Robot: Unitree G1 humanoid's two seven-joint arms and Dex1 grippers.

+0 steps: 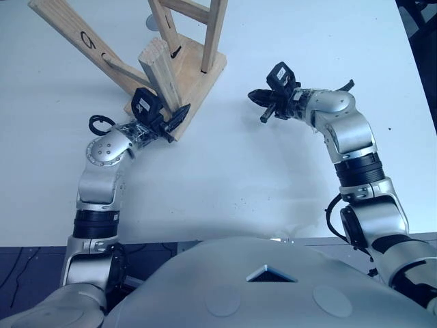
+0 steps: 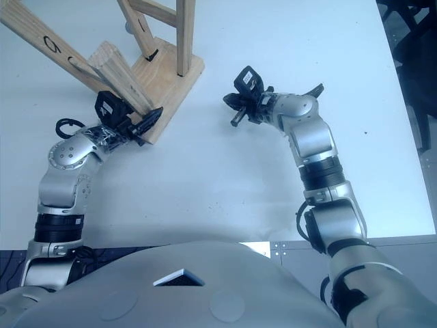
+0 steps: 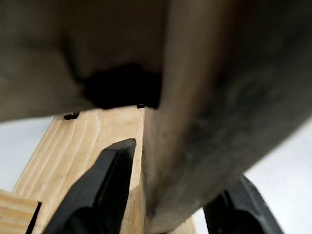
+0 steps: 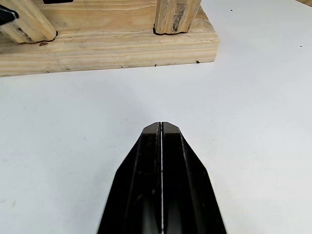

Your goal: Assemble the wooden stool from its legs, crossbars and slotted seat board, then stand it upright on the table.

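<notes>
Stool seat board (image 1: 202, 80) lies on the white worktop (image 1: 225, 171), far left, with upright legs (image 1: 213, 34) standing in its slots. The left end effector (image 1: 172, 121) straddles the leaning leg (image 1: 160, 72) just above the board and seems to pinch it, though its wrist view is blurred. The right end effector (image 4: 161, 128), fingers pressed together, hovers over the worktop, apart from the board.

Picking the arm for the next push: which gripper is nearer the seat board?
Left. The left gripper clamps a leg at the near corner of the seat board; the right gripper, shut, sits apart to its right.
</notes>
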